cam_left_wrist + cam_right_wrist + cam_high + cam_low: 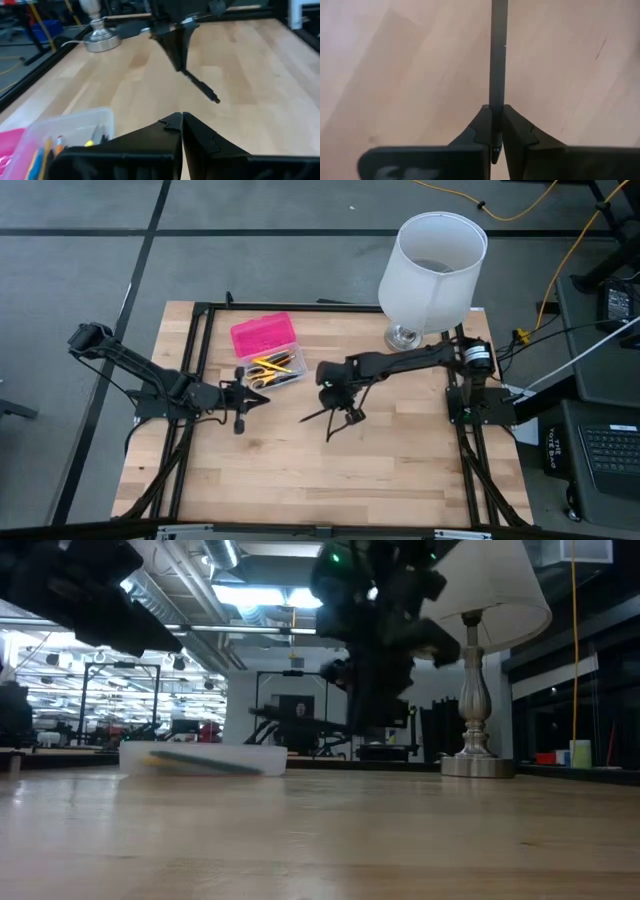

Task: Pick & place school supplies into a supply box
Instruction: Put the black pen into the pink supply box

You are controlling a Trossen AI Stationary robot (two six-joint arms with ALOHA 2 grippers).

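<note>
On the wooden table (400, 470), a white lamp (432, 270) stands at the far edge. Supply box (268, 352), pink lid open, holds supplies. Right gripper (338, 408) at mid-table pinches a black pen (498, 55); left gripper (252, 392), clenched empty, waits beside the box.

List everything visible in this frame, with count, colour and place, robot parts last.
Table: one, light wood, under everything.
Pencil case: one, pink lid open beside a clear base, left of table centre.
Pens and pencils in case: several, yellow, orange and dark; exact count unclear.
Black pen: one, pinched in the right end effector near table centre.
Lamp: one, white shade on a silver base, far right of the table.
Laptop: one, dark, off the table at right.
Left end effector: shut, empty, just in front of the case.
Right end effector: shut on the black pen, at table centre.
</note>
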